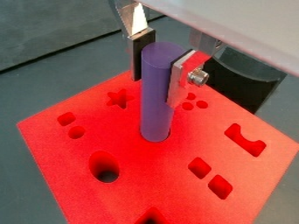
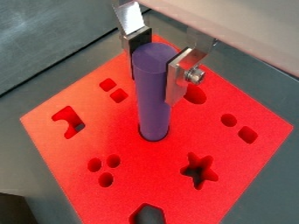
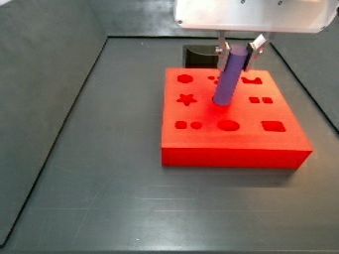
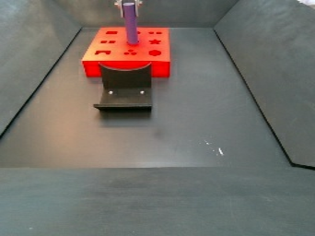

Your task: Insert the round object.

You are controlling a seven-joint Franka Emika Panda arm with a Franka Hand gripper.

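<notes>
Purple peg point(image 1: 156, 92) clamped near its top between gripper point(image 1: 162, 59) plates, hanging straight below, lower end seated in round hole of red block point(image 2: 105, 131). Judged light, stiff, smooth, likely slippery; best gripped high, squarely across. Fixture point(image 4: 124, 92) well apart.

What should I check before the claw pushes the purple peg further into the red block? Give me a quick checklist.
1. Claw grips the purple peg near its top: ok.
2. Peg's lower end sits in a hole at the middle of the red block: ok.
3. Peg upright: ok.
4. Peg fully seated: not ok; most of it stands above the block.
5. Hole depth: cannot tell.
</notes>
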